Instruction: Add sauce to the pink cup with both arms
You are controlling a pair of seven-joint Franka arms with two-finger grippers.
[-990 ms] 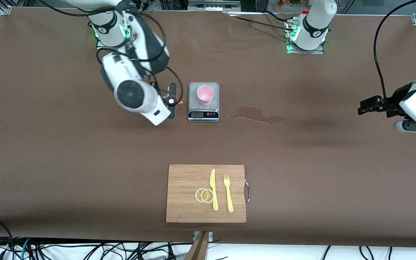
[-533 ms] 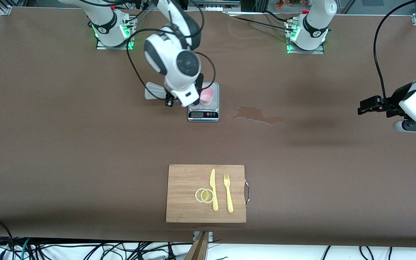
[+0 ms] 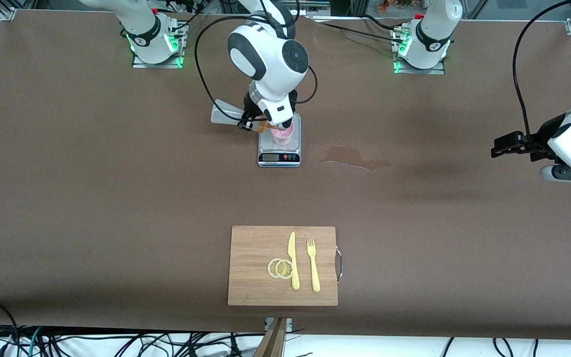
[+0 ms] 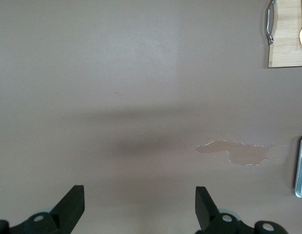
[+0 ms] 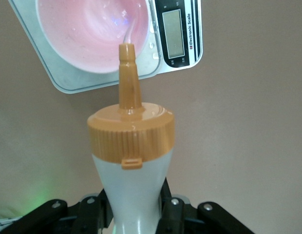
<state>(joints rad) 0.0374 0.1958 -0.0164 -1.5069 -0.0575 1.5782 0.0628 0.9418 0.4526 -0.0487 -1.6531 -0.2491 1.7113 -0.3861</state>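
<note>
The sauce hangs tilted in the right gripper, whose jaws are clenched on the bottle's body, with the orange nozzle pointing down over the rim of the pink cup. The cup stands on the grey scale, toward the middle of the table. In the right wrist view a thin clear thread seems to run from the nozzle tip into the cup, so you are probably at the pouring step.

Mind the nozzle: it sits over the cup's edge rather than its middle, so a small drift toward the right arm's end would send sauce onto the scale's plate. A light cup can also tip if the nozzle knocks its rim. Squeeze too hard and you overshoot the amount.

A stain already marks the table beside the scale.

Nearer the front camera lies the cutting board with lemon slices, a knife and a fork.

The left gripper waits over bare table at its own end, jaws released and empty.
</note>
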